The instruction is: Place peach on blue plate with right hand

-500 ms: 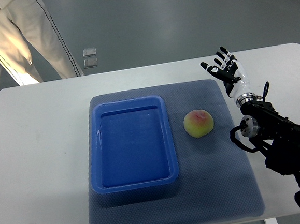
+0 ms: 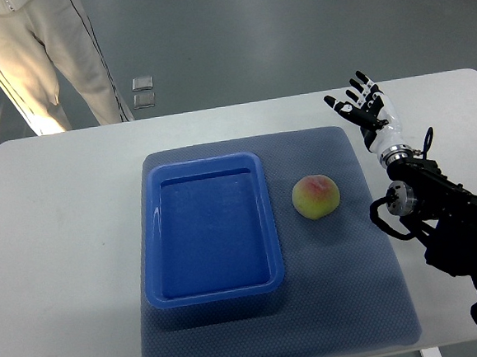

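A yellow-green peach with a red blush lies on the grey mat, just right of the blue plate, a deep rectangular tray with nothing in it. My right hand is up at the mat's far right corner, well beyond the peach and apart from it. Its fingers are spread and hold nothing. The black forearm runs down to the lower right edge. No left arm shows.
The mat lies on a white table. A person in light trousers stands past the table's far left edge. Two small square tiles lie on the floor beyond.
My right hand has drifted slightly right, still spread. The person behind the table has shifted stance. The peach and plate have not moved.
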{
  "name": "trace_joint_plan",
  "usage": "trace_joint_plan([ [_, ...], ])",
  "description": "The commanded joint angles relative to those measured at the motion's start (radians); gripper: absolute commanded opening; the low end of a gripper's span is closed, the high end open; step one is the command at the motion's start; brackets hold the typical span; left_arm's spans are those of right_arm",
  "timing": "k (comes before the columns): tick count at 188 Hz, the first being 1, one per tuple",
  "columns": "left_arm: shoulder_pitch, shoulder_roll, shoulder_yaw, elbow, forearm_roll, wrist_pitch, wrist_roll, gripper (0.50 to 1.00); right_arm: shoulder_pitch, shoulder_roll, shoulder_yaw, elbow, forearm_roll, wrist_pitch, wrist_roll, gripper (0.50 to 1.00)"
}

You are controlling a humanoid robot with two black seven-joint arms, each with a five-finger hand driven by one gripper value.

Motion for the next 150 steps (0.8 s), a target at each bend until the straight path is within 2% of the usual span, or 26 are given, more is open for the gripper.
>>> trace_joint_plan([
  [1, 0.0, 0.0, 0.0, -0.001, 0.0, 0.0, 0.0, 1.0, 0.0, -0.001, 0.001, -0.001, 0.001, 0.0, 0.0, 0.93],
  [150, 0.0, 0.0, 0.0, -0.001, 0.0, 0.0, 0.0, 1.0, 0.003, -0.017, 0.011, 0.01, 0.013, -0.001, 0.0, 0.93],
])
